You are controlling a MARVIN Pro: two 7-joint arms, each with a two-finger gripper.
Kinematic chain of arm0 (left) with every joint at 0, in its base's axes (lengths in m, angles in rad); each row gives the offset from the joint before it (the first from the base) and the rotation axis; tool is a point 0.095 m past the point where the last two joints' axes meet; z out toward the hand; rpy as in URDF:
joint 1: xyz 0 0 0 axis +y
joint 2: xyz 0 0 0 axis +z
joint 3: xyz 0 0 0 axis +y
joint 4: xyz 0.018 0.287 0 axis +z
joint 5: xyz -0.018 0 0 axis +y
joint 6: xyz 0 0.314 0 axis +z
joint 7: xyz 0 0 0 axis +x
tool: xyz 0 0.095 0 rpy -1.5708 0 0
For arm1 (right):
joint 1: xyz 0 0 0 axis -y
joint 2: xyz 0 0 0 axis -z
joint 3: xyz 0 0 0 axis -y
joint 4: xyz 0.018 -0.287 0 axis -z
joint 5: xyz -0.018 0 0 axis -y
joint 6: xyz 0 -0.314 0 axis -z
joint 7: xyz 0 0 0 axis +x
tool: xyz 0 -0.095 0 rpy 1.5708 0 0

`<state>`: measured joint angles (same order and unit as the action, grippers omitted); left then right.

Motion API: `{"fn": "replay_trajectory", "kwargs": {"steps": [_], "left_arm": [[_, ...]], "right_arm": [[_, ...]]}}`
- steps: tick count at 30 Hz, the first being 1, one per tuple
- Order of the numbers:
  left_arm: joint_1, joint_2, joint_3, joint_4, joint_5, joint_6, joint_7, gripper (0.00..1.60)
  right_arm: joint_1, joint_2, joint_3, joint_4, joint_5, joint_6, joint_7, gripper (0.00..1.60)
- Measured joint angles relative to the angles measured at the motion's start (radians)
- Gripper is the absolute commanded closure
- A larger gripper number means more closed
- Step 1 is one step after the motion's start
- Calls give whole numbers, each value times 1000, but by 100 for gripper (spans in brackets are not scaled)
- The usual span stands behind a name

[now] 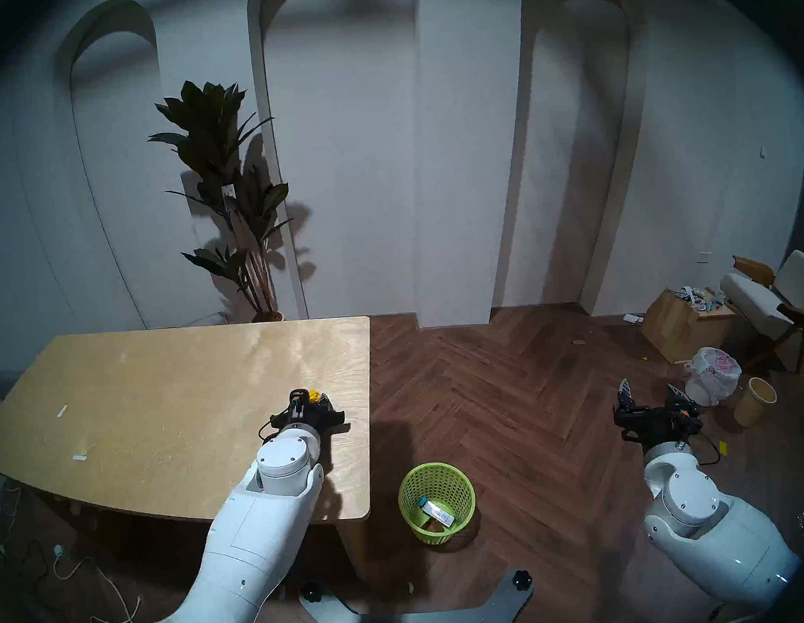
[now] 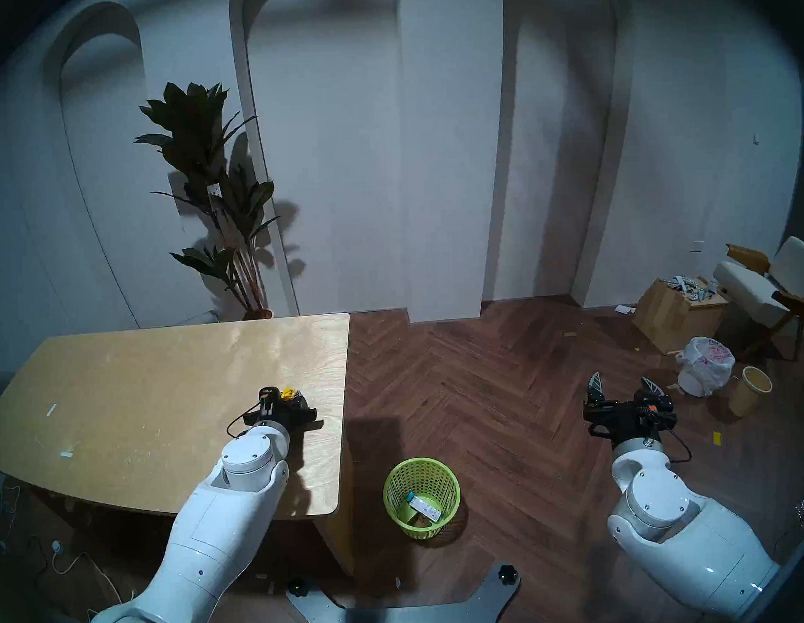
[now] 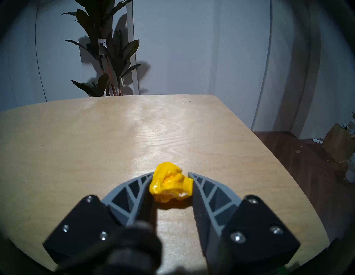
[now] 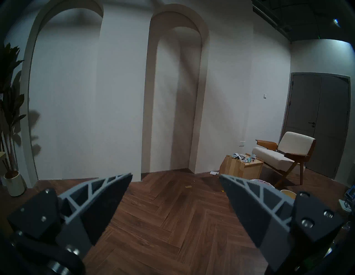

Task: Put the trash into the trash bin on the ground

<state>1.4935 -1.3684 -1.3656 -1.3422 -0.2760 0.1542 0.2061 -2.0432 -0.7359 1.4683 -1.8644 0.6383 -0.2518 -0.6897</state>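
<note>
Left claw [image 3: 171,181] pinches the crumpled yellow paper ball [image 3: 170,182] on the smooth plywood tabletop [image 3: 96,144]; right claw [image 4: 175,178] hangs spread.

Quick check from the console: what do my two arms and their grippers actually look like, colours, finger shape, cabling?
Both arms are glossy white rounded shells with round joint caps fixed by small screws. Each ends in a black gripper body. The left gripper and right gripper have grey curved, pointed fingers with open triangular truss ribs and black mounts with silver screws. A thin black cable loops beside each wrist, near a small orange marking.
</note>
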Motion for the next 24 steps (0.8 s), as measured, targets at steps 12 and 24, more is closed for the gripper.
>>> {"fn": "replay_trajectory", "kwargs": {"steps": [12,24], "left_arm": [[29,3,38,-87,26,19,8,160],[-38,-14,141,-158,69,70,-41,160]], "right_arm": [[1,1,0,0,0,0,0,0],[2,1,-1,1,0,0,0,0]]}}
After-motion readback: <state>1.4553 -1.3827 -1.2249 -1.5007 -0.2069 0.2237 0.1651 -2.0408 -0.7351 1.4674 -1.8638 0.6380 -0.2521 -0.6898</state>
